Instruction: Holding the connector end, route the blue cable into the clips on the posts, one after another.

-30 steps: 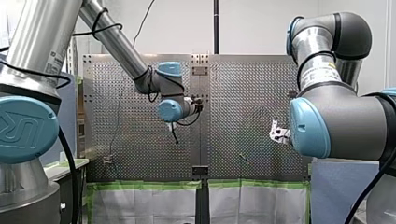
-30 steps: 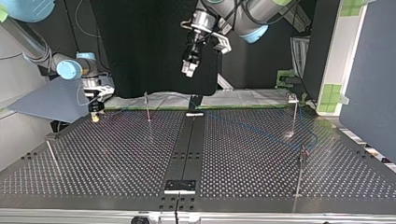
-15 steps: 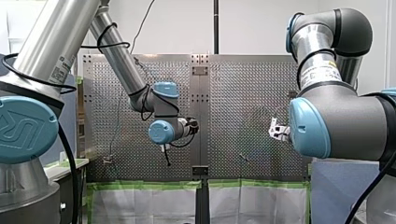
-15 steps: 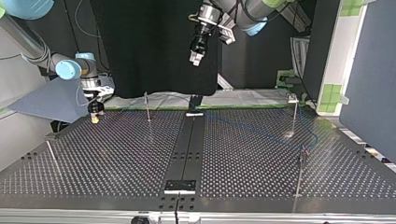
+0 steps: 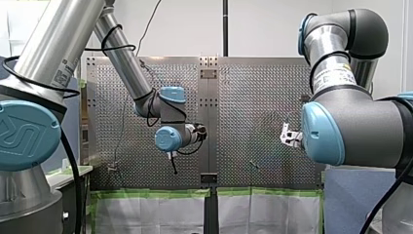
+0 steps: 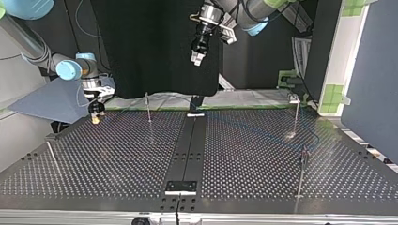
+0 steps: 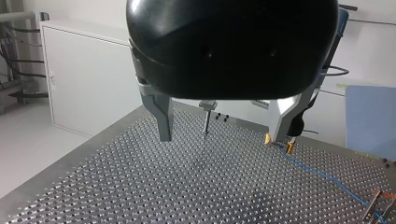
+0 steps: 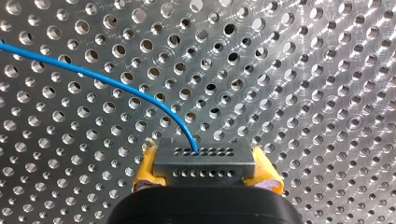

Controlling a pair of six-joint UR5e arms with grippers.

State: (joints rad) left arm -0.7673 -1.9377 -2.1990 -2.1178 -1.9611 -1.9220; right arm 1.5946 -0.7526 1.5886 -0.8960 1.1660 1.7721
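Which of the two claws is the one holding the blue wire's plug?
My right gripper: its yellow pads are shut on the grey connector where the blue cable ends. My left gripper is open, gripping nothing.

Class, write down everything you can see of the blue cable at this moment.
The blue cable is thin, smooth and round. One end enters a grey connector with rows of small holes, clamped between the yellow pads of my right gripper. From there it arcs away over the perforated table; the left wrist view shows it running across the table toward a post.
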